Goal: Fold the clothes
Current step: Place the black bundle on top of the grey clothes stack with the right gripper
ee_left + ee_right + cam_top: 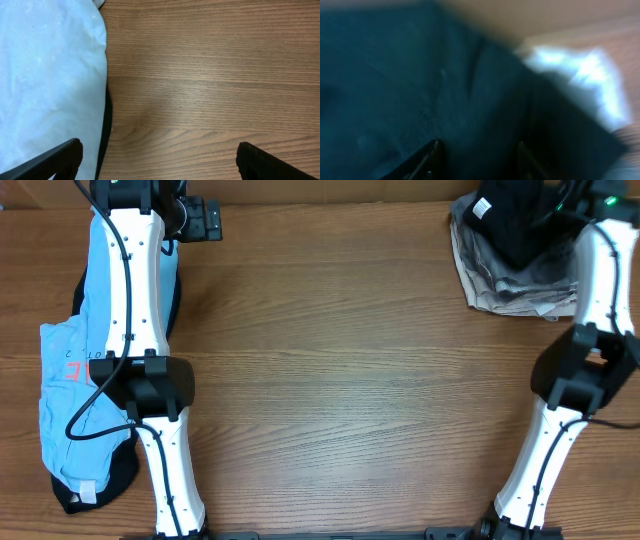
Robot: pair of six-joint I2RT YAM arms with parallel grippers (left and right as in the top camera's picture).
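Right wrist first, Dee: right gripper [479, 150] is down on a black shirt [395, 75], jaws a little apart. The picture is smeared, so I cannot tell if it's gripping.

That's the far right corner of the tabletop [350, 380], Mo. The black shirt tops a grey and beige stack [505, 280], which looks like the finished pile.

Left gripper [157, 157]?

Wide open, empty, over bare wood just beside the light blue shirt [45, 75].

What's left?

That blue one, unfolded along the left edge, and another black garment [118, 475] beneath it. Two heaps, at least two pieces each. Roughly halfway, I'd judge.
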